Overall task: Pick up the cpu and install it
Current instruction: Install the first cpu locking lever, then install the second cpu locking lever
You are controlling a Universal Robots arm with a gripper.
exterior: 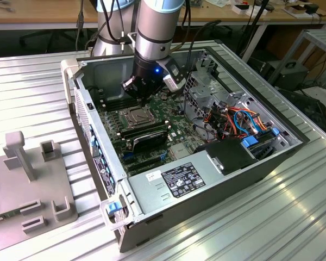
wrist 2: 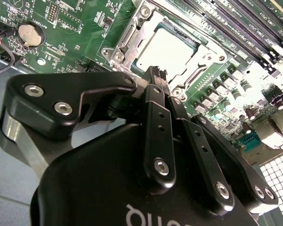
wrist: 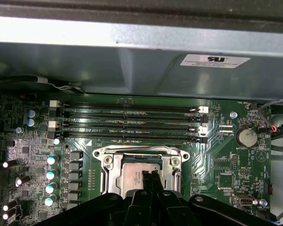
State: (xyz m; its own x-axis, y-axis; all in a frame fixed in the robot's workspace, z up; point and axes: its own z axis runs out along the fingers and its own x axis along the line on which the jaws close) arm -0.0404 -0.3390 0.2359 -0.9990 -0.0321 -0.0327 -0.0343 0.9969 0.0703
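Note:
The cpu point(wrist: 137, 175) is a small grey metallic square lying flat inside the metal-framed socket point(wrist: 106, 165) of the green board. In the second wrist view the cpu point(wrist 2: 167, 49) shows a pale shiny face just beyond my black fingers point(wrist 2: 153, 101). My gripper point(wrist: 150, 176) hangs directly over the chip with its two fingertips pressed together and nothing between them. In the exterior view the gripper point(exterior: 143, 98) sits low inside the open computer case, just above the socket point(exterior: 137, 116).
Rows of memory slots point(wrist: 127, 123) run beside the socket, and a coin battery point(wrist: 248, 137) sits nearby. The case wall point(exterior: 87, 103) is close to the arm. A power supply point(exterior: 179, 182) and a bundle of coloured cables point(exterior: 236, 119) fill the case's near side. A grey fixture point(exterior: 27, 179) stands outside.

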